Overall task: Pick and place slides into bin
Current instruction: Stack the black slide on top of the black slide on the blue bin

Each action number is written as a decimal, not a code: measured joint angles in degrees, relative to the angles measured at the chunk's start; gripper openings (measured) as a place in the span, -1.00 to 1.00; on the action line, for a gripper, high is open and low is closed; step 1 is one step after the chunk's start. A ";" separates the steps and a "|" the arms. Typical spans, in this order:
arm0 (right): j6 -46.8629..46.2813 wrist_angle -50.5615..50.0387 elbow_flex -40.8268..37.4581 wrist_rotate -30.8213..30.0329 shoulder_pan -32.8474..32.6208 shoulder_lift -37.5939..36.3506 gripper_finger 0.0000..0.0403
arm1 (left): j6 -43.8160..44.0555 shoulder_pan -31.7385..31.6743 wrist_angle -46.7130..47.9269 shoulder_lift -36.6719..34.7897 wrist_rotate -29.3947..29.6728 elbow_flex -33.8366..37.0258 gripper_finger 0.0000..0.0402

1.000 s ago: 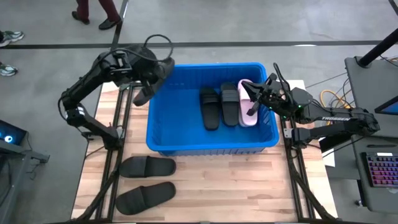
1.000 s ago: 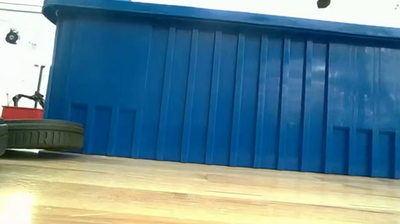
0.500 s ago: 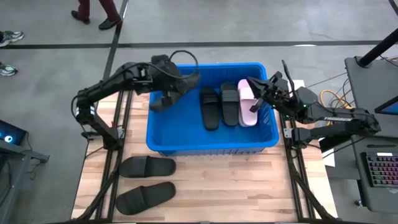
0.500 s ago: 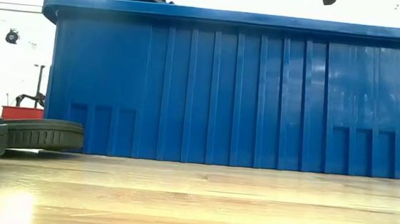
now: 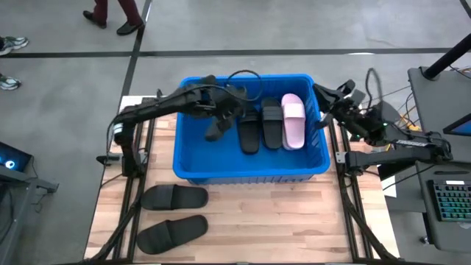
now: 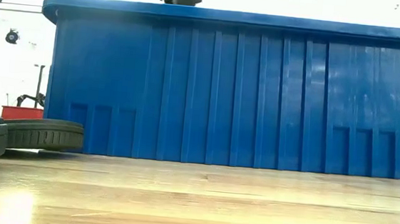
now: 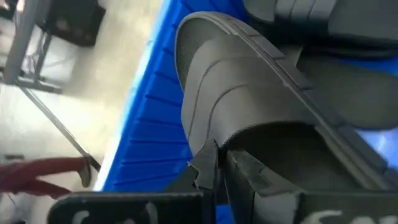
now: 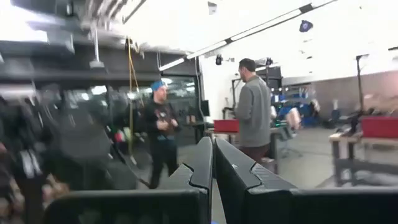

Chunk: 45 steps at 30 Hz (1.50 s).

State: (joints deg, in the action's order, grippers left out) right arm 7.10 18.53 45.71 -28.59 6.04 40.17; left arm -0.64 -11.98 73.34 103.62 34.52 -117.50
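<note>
On my wooden tabletop (image 5: 243, 213) the bin (image 5: 193, 165) holds two black slides and a pink slide (image 5: 293, 120). My left end effector (image 5: 221, 120) pinches a black slide (image 5: 215, 126) over the bin. Two black slides (image 5: 174, 197) lie in front. My right end effector (image 5: 324, 94), pressed together and empty, sits beside the bin.

the high view looks straight down on the whole surface (image 5: 243, 213), both arms and the bin (image 5: 250, 171). the low view sits at surface height, close to the bin's ribbed wall (image 6: 233, 93), looking level across; it shares the bin and two black slides (image 6: 19, 137) with the high view. the left wrist view looks very near onto a black slide (image 7: 249, 118) over the bin. the right wrist view faces the room, where two people (image 8: 252, 109) stand.
</note>
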 joint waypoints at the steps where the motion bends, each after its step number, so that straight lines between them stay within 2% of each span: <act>1: -1.96 -0.12 0.00 0.07 0.00 -0.60 -0.96 | 1.13 0.12 -0.02 1.17 0.00 -0.67 -1.00; 4: -4.57 -0.25 0.00 0.46 0.00 -2.03 -0.96 | 4.52 0.55 -0.34 4.81 0.06 -3.05 -1.00; 10: -2.11 -3.64 1.34 3.51 -0.04 -3.09 -0.96 | 8.38 0.56 -0.86 11.66 0.87 -10.50 -1.00; 17: -2.58 -10.75 4.13 3.53 -0.02 -2.95 -0.96 | 15.75 0.80 -0.03 15.99 5.13 -16.37 -1.00; 31: -2.57 -16.31 10.94 3.51 -0.02 -2.98 -0.96 | 36.02 0.73 -1.86 16.16 8.03 -14.43 -1.00; 35: -2.57 -18.08 12.36 3.51 -0.02 -2.96 -0.96 | 36.43 0.79 -4.63 16.48 8.08 -12.38 -1.00; 40: -2.57 -19.22 13.16 3.51 -0.02 -2.98 -0.96 | 36.31 0.73 -4.28 18.25 11.39 -11.40 -1.00; 45: -2.57 -19.83 13.16 3.51 -0.02 -2.83 -0.96 | 36.81 0.73 -4.50 19.05 11.67 -10.33 -1.00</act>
State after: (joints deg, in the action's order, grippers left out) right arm 4.54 -1.30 58.87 -25.08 6.02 37.34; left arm 36.17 -11.25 68.84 122.67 46.19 -127.83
